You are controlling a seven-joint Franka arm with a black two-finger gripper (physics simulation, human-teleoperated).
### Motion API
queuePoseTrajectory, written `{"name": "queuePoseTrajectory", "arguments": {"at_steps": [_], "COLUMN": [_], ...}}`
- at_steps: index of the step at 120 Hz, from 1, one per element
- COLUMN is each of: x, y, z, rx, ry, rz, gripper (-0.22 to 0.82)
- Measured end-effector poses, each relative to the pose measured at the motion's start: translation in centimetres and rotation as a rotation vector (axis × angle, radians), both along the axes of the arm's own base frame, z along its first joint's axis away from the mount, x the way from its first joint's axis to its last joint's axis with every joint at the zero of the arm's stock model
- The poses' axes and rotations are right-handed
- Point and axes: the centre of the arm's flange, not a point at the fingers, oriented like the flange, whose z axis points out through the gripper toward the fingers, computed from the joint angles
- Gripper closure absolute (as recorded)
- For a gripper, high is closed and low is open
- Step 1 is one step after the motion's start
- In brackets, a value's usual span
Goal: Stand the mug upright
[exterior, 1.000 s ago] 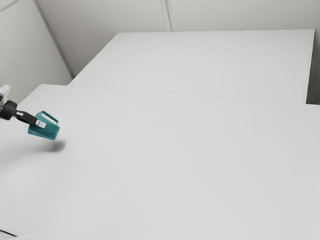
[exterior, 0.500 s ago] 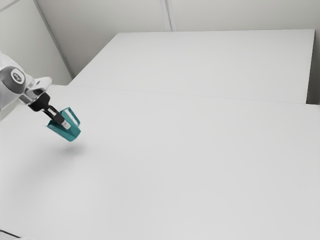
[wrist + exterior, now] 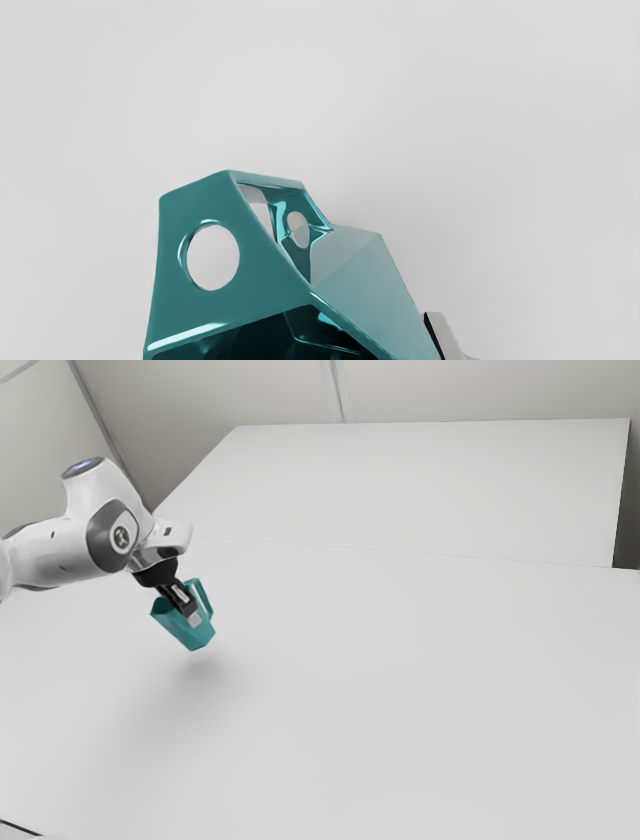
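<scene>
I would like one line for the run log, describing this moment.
gripper: shut on mug | mug: teal, tilted, off the table | handle: attached | upright placement: not yet done

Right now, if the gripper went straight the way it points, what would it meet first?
Probably the white tabletop: the gripper points down and toward the exterior view's right, and the teal mug it holds would likely touch first. The gap is unclear.
</scene>
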Motion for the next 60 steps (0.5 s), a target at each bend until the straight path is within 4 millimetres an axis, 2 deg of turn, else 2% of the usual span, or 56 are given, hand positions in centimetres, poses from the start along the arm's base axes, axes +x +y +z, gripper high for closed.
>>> {"name": "queuePoseTrajectory", "arguments": {"at_steps": [10,22,60], "x": [0.3,0.1,-0.8], "y": [-2.6,-4.6,-6.9], "z": [-0.2,-0.9,-3.5], "rx": [0.026,0.042,0.067], "ry": [0.008,0.019,0.03], "rz": [0.002,0.032,0.154], "gripper": [0.79,0.79,0.79]}}
